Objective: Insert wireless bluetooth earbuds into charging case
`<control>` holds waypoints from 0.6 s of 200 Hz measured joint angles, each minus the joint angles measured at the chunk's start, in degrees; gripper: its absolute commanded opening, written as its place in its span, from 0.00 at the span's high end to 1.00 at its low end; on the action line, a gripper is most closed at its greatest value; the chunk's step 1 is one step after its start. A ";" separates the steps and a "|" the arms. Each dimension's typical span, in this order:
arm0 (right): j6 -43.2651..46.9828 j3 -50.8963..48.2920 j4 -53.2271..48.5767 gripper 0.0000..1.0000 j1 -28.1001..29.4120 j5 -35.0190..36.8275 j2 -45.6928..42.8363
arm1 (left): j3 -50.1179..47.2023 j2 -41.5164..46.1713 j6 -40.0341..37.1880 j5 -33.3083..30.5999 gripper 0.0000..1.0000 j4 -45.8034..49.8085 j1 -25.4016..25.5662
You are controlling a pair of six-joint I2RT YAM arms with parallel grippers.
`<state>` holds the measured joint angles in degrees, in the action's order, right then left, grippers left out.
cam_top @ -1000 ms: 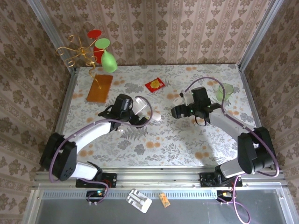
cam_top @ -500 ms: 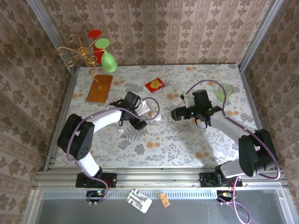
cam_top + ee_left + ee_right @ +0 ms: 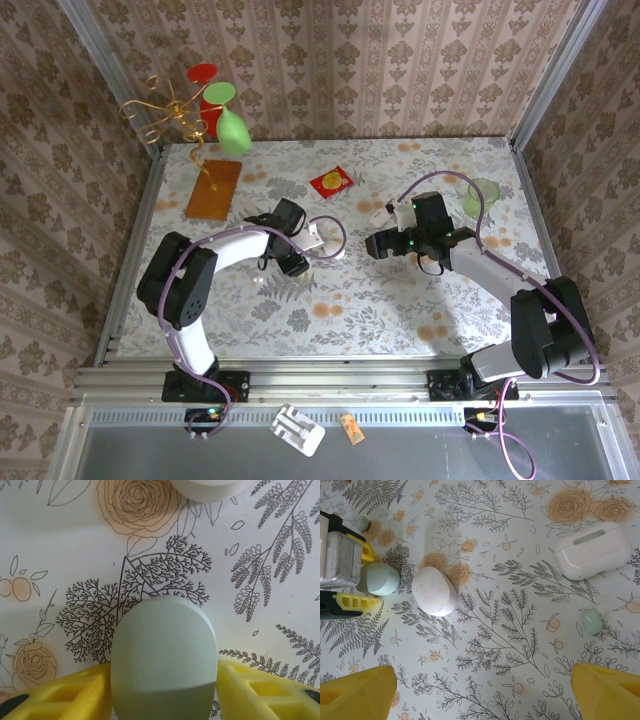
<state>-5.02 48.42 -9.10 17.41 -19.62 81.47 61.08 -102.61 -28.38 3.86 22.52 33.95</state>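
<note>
A pale green pebble-like charging case (image 3: pixel 164 645) lies on the floral tabletop. My left gripper (image 3: pixel 165 680) is shut on it, a yellow finger pressed to each side. From the right wrist view that same green case (image 3: pixel 379 579) sits between the left arm's fingers, with a white oval case (image 3: pixel 435 591) just beside it. A white box-shaped case (image 3: pixel 592 550) lies closed farther off, and a tiny pale earbud (image 3: pixel 591 621) rests near it. Another tiny earbud (image 3: pixel 363 521) lies beyond the left gripper. My right gripper (image 3: pixel 482 690) hovers open over bare table, holding nothing.
On the table's back part are a red packet (image 3: pixel 331 182), an orange card (image 3: pixel 213 189) under a gold wire stand (image 3: pixel 170 115) and a green cup (image 3: pixel 482 195) at the right. The white oval case (image 3: pixel 338 251) lies between the two grippers.
My left arm came down to the green case and its jaws closed from wide open onto it. The right arm shifted slightly and stayed open.
</note>
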 measured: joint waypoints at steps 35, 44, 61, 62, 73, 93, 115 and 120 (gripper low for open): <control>-1.11 0.00 -0.04 0.09 0.00 -0.35 -0.35 | 0.02 0.00 -0.39 0.63 0.64 -0.48 0.00; -1.44 -0.02 -0.04 0.09 0.00 -0.44 -0.98 | 0.02 0.00 -0.39 0.81 0.65 -0.59 -0.07; -2.40 -0.02 -0.02 0.09 0.00 -0.85 -2.99 | -0.04 0.04 -0.39 1.18 0.65 -0.66 -0.28; -2.58 -0.02 -0.02 0.09 0.00 -0.94 -3.23 | -0.04 0.07 -0.39 1.25 0.65 -0.68 -0.31; -3.45 -0.02 0.02 0.10 0.00 -1.64 -4.63 | -0.39 0.35 -0.39 1.66 0.64 -0.96 -0.31; -6.64 -0.35 0.35 0.13 0.00 -3.02 -7.02 | -1.53 1.92 -0.85 2.82 0.64 -1.44 -0.31; -12.20 -0.74 0.37 0.17 -0.09 -5.46 -8.37 | -2.32 4.96 -1.29 4.94 0.63 -2.21 -0.24; -13.51 -0.90 0.46 0.17 -0.15 -6.25 -8.44 | -2.38 5.79 -1.42 5.46 0.63 -2.38 -0.17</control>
<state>-18.52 47.53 -8.64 17.26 -25.87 73.03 58.70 -96.82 -29.80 9.32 20.14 33.78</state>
